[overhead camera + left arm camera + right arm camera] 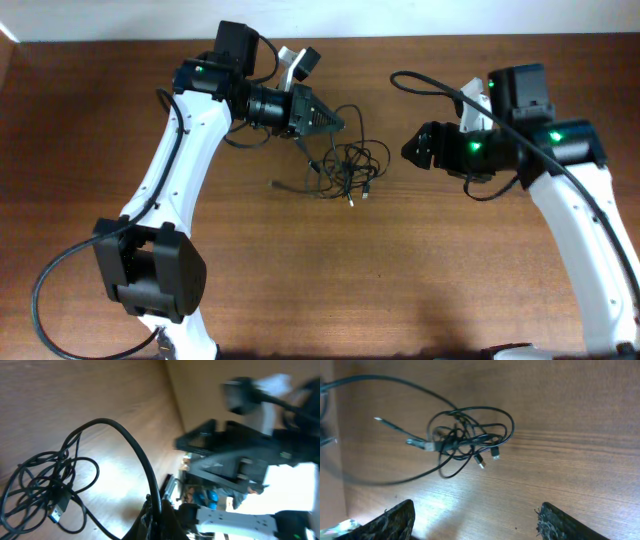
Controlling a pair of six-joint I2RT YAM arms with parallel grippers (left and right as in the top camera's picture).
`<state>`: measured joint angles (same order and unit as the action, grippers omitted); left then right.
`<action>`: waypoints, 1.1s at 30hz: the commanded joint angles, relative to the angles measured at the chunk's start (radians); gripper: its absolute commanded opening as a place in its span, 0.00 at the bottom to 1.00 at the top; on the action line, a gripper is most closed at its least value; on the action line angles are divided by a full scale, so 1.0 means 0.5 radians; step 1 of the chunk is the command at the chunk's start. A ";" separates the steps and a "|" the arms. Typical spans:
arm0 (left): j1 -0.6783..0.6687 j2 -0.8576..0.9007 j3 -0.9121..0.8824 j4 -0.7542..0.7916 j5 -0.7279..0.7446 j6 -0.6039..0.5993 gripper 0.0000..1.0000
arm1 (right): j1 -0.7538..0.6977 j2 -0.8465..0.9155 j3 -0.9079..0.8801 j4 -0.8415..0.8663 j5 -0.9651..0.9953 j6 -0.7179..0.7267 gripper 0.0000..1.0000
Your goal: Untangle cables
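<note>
A brown wooden table (480, 300) filled the overhead view. Your left arm (175, 160) reached in from the lower left toward top centre, and your right arm (585, 230) came in from the lower right.

The left gripper (334, 122) sat just above and left of the cables (347, 165). They hung in a loose knot above the table at the centre of the frame, between the two grippers. Its jaws appeared clenched on one strand (135, 450). In the left wrist view, this strand rose from the knot at lower left in a high arc and ran down into the gripper at bottom centre.

The right gripper (412, 148) hovered just right of the knot, apart from it, with its jaws released and wide. Its fingers (395, 520) showed at the lower corners of the right wrist view, with bare wood between them.

To do this step well, you likely needed to hold the left grasp firm and lift gently. The right gripper could then come down on a different loop, ideally near a free end. A small plug (494, 452) at the knot's lower right edge looked reachable. A fast pull risked tightening the knot.
</note>
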<state>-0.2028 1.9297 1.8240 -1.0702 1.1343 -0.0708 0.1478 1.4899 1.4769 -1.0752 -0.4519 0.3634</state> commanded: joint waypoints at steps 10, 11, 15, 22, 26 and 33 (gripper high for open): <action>0.054 -0.046 0.162 0.374 0.874 0.008 0.00 | 0.058 0.266 0.029 0.448 -0.226 -0.247 0.75; 0.055 -0.046 0.162 0.385 0.878 0.008 0.00 | 0.058 0.266 0.029 0.468 -0.227 -0.239 0.72; 0.054 -0.046 0.162 0.381 0.735 0.008 0.00 | 0.089 0.269 0.027 0.484 -0.224 0.071 0.59; 0.054 -0.046 0.162 0.381 0.626 0.007 0.00 | 0.294 0.350 0.027 0.449 0.063 0.497 0.28; 0.055 -0.046 0.162 0.381 0.453 0.008 0.00 | 0.293 0.365 0.028 0.440 0.072 0.494 0.04; 0.055 -0.046 0.161 0.213 -0.896 -0.119 0.00 | 0.287 0.141 0.035 0.331 0.092 0.389 0.04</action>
<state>-0.1791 1.9297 1.8839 -0.9211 1.0897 -0.0761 0.2897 1.6611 1.4780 -0.8745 -0.4248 0.5972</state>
